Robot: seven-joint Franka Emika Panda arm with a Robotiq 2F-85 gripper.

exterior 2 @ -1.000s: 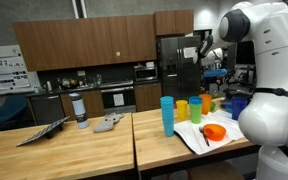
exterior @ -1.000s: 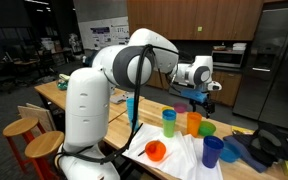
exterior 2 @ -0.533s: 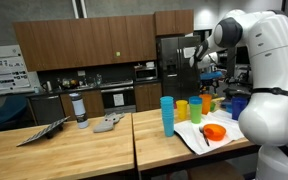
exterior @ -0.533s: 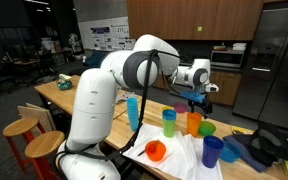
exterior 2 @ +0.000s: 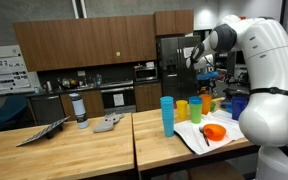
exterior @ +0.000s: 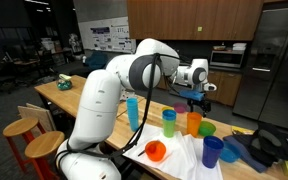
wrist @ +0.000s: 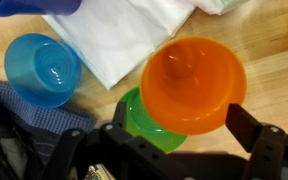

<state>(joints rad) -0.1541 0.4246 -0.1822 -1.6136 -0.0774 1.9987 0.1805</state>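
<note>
**Item in hand:** round orange plastic cup (wrist: 192, 85), upright and mouth up on the pale wooden worktop (wrist: 279, 75). Appears empty from above.

**Position relative to the hand:** in the wrist view, directly beneath the hand (wrist: 174, 125) and between the two finger lines, slightly off centre. In an exterior view, hand (exterior: 202, 97) suspended above the cup (exterior: 194, 122), with a clear gap and no contact.

**Hand state:** fingers spread to full width, nothing pinched, nothing touched.

**Step, as judged:** alignment above the orange plastic cup, ahead of any descent.

**Next move, as judged:**
- Centre the spread fingers across the rim.
- Keep the wrist vertical.
- Lower straight down until both fingers flank the wall.
- Close only after that.
- Watch the neighbour: a small green plastic bowl (wrist: 144, 122) sits just beside the orange one on the far side. Touching or merely overlapped cannot be told from above. Risk of catching or tipping it with one finger.

**Surroundings, moving outward:**
- Light blue plastic bowl (wrist: 42, 68), well apart, between the white cloth (wrist: 124, 35) and the dark fabric (wrist: 14, 115).
- In an exterior view, farther along the worktop, a taller green cup (exterior: 169, 121) and a tall stack of blue cups (exterior: 133, 110).
- On the cloth, an upright orange bowl.
</note>
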